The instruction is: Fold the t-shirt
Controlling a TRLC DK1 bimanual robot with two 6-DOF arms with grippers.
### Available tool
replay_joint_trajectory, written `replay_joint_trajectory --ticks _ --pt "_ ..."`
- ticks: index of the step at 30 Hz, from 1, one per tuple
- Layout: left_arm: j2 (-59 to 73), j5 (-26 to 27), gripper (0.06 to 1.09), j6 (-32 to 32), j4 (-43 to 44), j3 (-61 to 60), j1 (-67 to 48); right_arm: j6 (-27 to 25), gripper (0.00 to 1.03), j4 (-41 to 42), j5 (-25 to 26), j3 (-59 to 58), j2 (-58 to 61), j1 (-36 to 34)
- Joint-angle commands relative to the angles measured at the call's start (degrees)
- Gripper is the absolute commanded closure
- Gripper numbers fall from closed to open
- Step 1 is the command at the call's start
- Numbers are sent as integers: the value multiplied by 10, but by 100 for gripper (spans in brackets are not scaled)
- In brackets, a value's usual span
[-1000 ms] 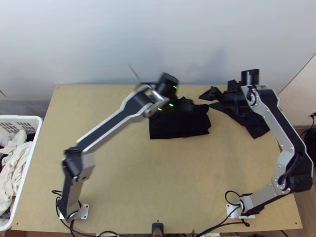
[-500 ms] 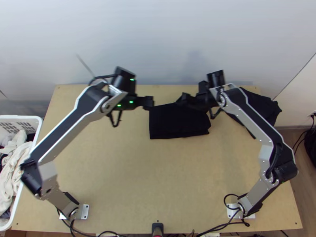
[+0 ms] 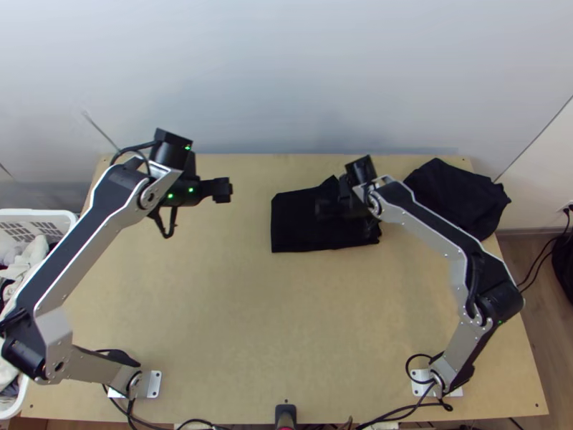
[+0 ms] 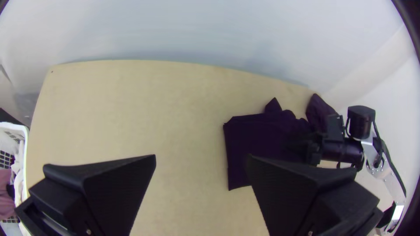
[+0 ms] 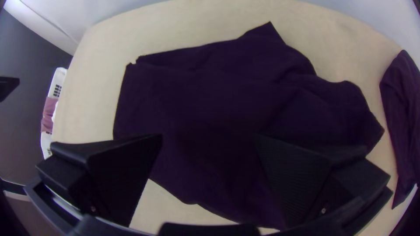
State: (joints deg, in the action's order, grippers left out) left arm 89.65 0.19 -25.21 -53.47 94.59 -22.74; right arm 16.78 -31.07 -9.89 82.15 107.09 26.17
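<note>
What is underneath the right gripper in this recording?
Beneath the right gripper lies black cloth, apparently the t-shirt, in a rough rectangle. Whatever is under the cloth is covered.

In the top view we see a white plastic basket with slotted sides [image 3: 36,212] at the left edge of the frame, piled with crumpled cream cloth [image 3: 32,254]; in the left wrist view we also make out a mauve cloth [image 4: 5,192] inside it. At the top view's upper right, a loosely bunched black cloth [image 3: 458,197] lies on the light wooden desk [image 3: 236,315]. A pale, smooth wall [image 3: 272,79] spans the top, and brown plank flooring [image 3: 544,287] shows at lower right, with a black object [image 3: 566,265] at the right edge.
</note>
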Motion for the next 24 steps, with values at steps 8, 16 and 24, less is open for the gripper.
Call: replay_joint_trajectory --ticks 8,16,24 --pt "-55 1 10 9 3 -84 53 51 4 36 -37 -45 20 -1" --pt "-78 1 10 9 3 -97 75 12 4 24 7 11 -106 5" --pt "-102 2 10 7 5 -112 94 -220 4 44 66 -124 -201 51"
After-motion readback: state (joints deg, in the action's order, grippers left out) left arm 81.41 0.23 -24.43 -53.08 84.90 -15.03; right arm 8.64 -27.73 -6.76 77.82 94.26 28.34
